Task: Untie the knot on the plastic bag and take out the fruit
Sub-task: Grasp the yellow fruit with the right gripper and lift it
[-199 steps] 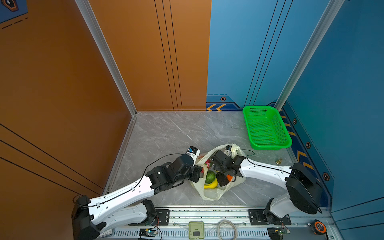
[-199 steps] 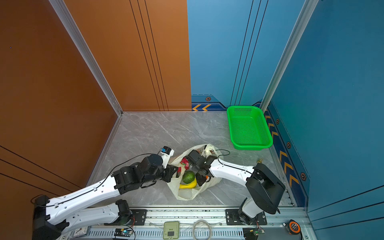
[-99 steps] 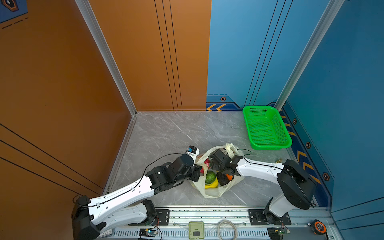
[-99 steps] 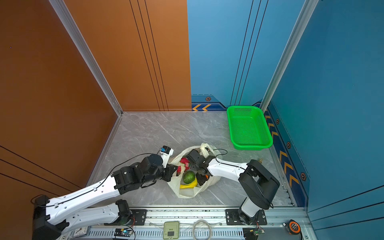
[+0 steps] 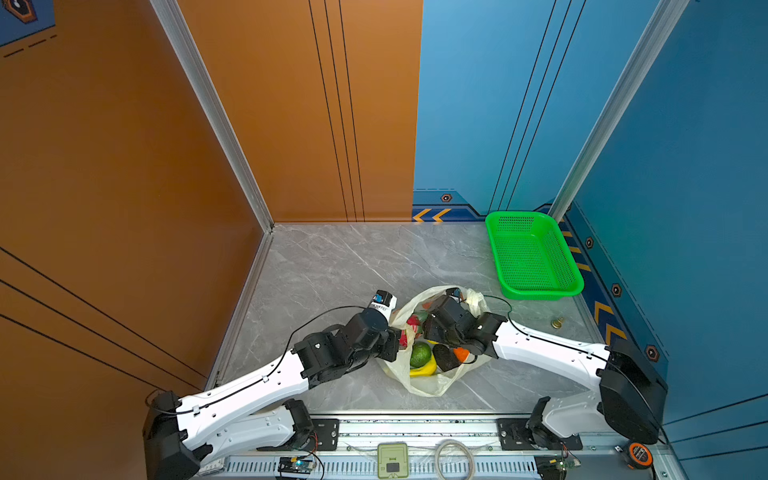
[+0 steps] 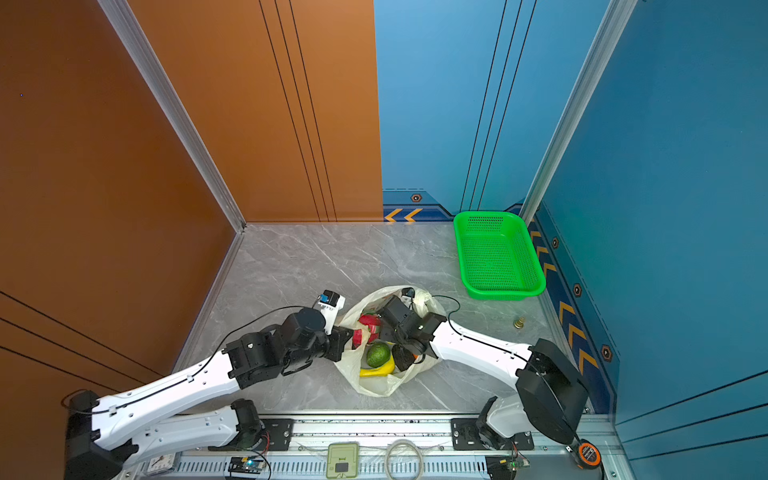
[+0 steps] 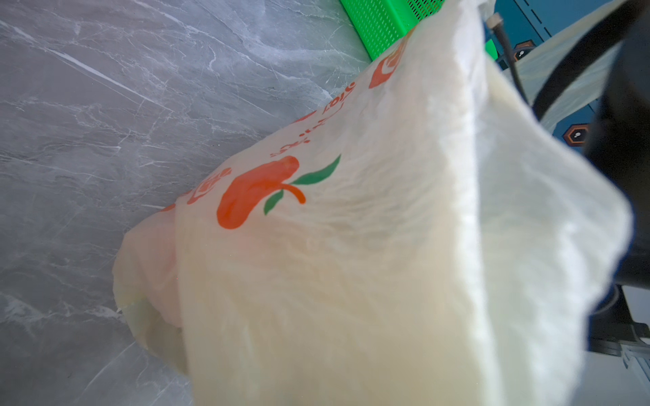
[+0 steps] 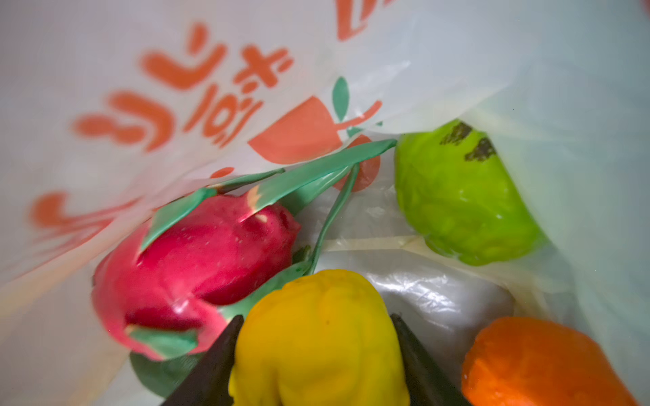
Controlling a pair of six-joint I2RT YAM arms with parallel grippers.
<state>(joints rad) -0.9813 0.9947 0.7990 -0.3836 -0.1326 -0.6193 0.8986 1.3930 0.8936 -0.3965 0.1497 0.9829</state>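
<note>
Yellow citrus (image 8: pixel 316 351) sits clamped in right gripper (image 8: pixel 316 315), inside plastic bag (image 5: pixel 424 386) pinched by left gripper (image 5: pixel 395 340).

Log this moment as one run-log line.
plastic bag: open | left gripper: shut on bag rim | right gripper: inside bag, closed on yellow citrus | green basket: no fruit

Orange wall panels (image 5: pixel 124 166), blue wall panels (image 5: pixel 685 166), grey marbled floor (image 5: pixel 353 266), perhaps stone

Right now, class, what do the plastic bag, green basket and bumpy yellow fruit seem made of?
The plastic bag: thin translucent film, crinkled, print showing through; the green basket: rigid glossy moulded plastic, perforated grid; the bumpy yellow fruit: probably moulded imitation, uniformly glossy, cannot confirm.
</note>
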